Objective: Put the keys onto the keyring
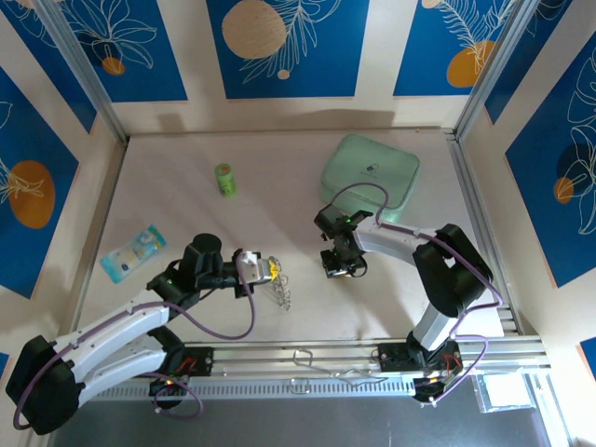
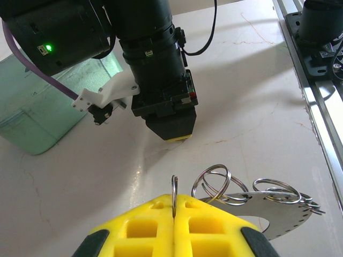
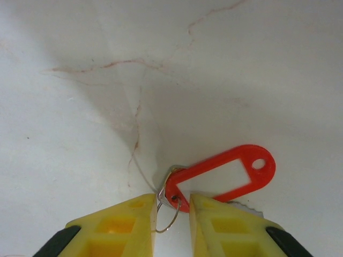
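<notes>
Your left gripper [image 2: 174, 202] clamped shut on keyring [image 2: 273, 211], left of centre, near side. Right gripper [image 3: 172, 206] part open, straddling red key [image 3: 269, 172] tag lying on table [image 3: 80, 107], centre; pads seemingly not gripping. Step: picking up key tag. Next: close on tag, carry left, thread onto ring

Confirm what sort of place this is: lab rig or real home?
Most likely a purpose-built robot data-collection cell, not a home: blue leaf-printed wall panels box in a pale marbled tabletop, an aluminium extrusion rail runs along its near edge, and a small green cylinder lies there like a prop.
</notes>
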`<state>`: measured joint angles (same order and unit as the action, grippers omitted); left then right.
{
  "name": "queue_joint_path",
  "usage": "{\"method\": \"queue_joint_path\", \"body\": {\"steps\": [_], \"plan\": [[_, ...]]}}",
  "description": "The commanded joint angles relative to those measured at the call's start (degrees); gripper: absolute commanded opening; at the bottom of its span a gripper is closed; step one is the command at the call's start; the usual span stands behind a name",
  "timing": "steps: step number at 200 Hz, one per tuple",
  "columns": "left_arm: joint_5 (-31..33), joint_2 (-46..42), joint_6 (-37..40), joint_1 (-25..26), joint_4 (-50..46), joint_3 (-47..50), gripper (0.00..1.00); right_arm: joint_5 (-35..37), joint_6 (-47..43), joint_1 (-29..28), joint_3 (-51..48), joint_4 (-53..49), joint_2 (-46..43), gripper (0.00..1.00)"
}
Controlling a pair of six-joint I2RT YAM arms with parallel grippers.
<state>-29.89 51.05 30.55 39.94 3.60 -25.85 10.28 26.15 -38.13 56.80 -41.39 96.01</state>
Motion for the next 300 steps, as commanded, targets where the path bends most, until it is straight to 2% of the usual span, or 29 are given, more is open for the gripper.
{"method": "queue_joint_path", "body": {"steps": [1,124,227,300], "plan": [[-0.3,-0.8,1.2,0.6,0.2,0.3,0.0,-0.3,1.1,-0.3,1.3,-2.4,-1.9,0.24],[-0.4,-1.0,1.2,0.6,0.0,0.3,0.0,0.2,3.2,-1.9,2.7,-4.0,0.9,0.26],[-0.5,-1.0,1.4,0.6,0.0,0.3,0.0,1.5,3.4,-1.9,3.0,-4.7,1.7,0.19],[-0.4,-1.1,1.4,0.6,-0.1,0.3,0.0,1.2,2.9,-1.9,2.8,-4.5,1.2,0.09]]}}
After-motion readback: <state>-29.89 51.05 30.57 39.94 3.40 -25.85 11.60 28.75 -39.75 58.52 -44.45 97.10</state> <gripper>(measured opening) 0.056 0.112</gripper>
